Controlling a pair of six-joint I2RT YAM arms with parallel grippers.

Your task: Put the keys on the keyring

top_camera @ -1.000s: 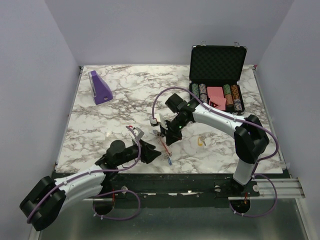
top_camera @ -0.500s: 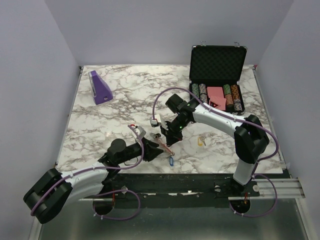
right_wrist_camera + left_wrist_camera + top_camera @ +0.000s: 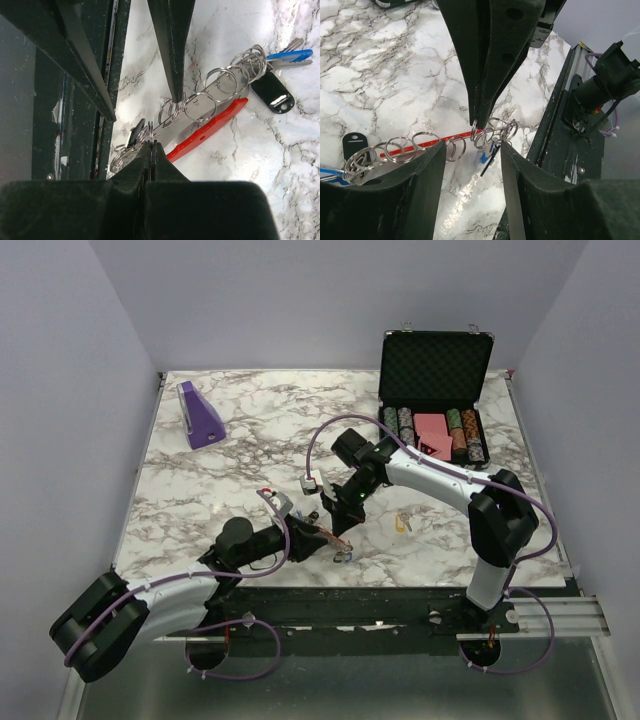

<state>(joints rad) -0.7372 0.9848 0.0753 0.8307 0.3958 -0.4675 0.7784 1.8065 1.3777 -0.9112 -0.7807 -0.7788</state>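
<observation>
Two grippers meet near the front edge of the marble table (image 3: 200,490). My left gripper (image 3: 472,150) is half open around the chain of rings. My right gripper (image 3: 151,144) is pinched tight on one ring of the keyring (image 3: 210,92), beside its red crescent (image 3: 207,129). A blue key (image 3: 295,54) sits at the chain's other end, and the yellow key (image 3: 403,523) lies apart.

Keyring (image 3: 210,127) w/ red piece stretched out; yellow key (image 3: 403,523) apart.
</observation>
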